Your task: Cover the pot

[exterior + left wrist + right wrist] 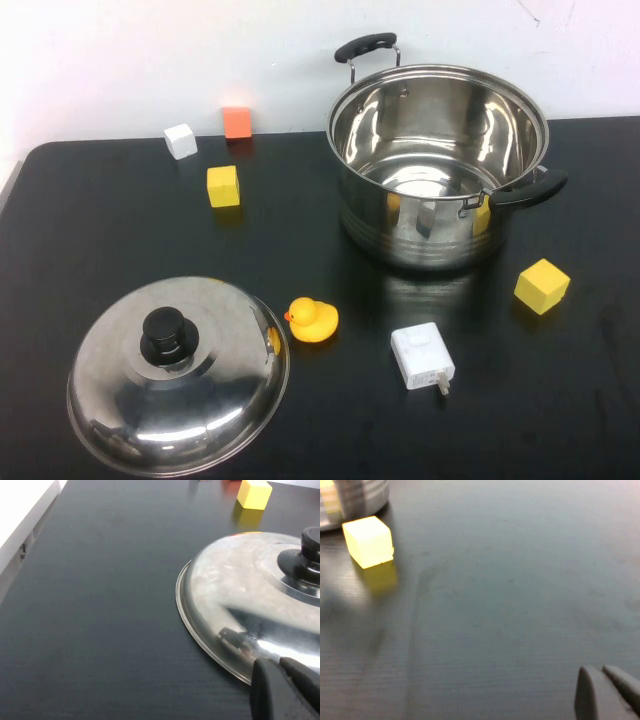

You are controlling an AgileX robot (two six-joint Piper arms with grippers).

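Note:
The pot stands open and upright at the back right of the black table, shiny steel with two black handles. The domed steel lid with a black knob lies flat at the front left. Neither arm shows in the high view. In the left wrist view my left gripper is shut and empty, just off the near rim of the lid. In the right wrist view my right gripper is shut and empty over bare table, well away from the pot's base.
A yellow duck and a white charger lie between lid and pot. One yellow cube sits right of the pot, also in the right wrist view. Yellow, white and orange cubes sit at the back left.

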